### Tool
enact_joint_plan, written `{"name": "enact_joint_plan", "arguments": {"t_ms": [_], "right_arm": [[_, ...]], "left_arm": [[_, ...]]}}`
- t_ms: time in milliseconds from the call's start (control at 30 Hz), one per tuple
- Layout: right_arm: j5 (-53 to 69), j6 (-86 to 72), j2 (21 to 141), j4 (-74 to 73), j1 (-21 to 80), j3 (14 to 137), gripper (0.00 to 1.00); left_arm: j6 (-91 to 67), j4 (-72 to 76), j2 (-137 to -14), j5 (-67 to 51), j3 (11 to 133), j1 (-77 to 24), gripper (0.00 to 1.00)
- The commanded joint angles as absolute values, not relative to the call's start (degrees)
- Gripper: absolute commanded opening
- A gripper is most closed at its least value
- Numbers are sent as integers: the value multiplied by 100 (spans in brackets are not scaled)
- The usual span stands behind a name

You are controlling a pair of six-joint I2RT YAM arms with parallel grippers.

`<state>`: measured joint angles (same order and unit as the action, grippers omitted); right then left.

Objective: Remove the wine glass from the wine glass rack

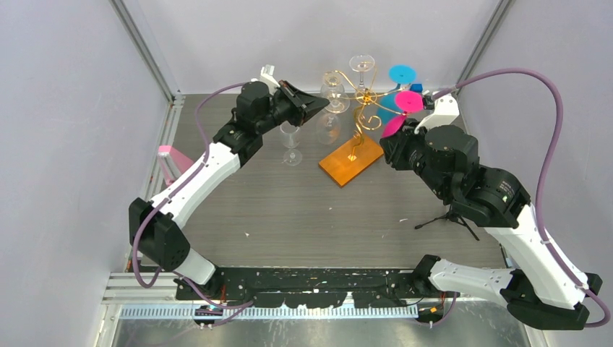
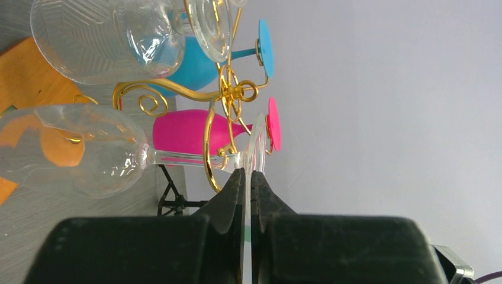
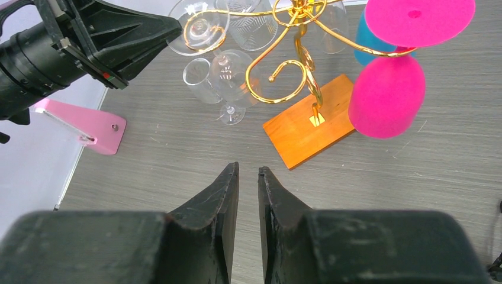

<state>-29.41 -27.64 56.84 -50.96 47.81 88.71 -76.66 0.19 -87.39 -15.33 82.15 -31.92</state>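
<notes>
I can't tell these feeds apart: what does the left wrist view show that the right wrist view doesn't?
Left wrist only: an edge-on close-up of the left gripper closed on the foot of the hanging clear wine glass, plus the blue glass's round foot. Right wrist only: a pink wedge, a second clear glass standing on the table, and the right gripper, slightly open and empty. Both: the gold wine glass rack, its orange base and the pink glass.
</notes>
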Motion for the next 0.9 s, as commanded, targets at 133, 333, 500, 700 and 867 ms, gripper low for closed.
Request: {"name": "enact_joint_plan", "arguments": {"t_ms": [133, 333, 500, 700, 867], "right_arm": [[-3084, -2839, 5625, -4799, 4781, 8895, 24], [-3092, -2809, 5633, -4799, 4781, 8886, 24], [-3103, -2796, 5638, -4786, 4781, 8874, 24], [-3114, -2787, 5626, -4790, 4782, 8843, 25], [-3095, -2795, 5609, -4790, 4781, 8825, 25]], "left_arm": [[-7502, 450, -8359, -1242, 8259, -2995, 0], [-7537, 521, -8502, -1258, 8359, -2947, 0], [-7524, 678, -8623, -1332, 8468, -2944, 0], [-7643, 1011, -8965, -1872, 8666, -2944, 0], [-7865, 1344, -9232, -2412, 8831, -2968, 0]]}}
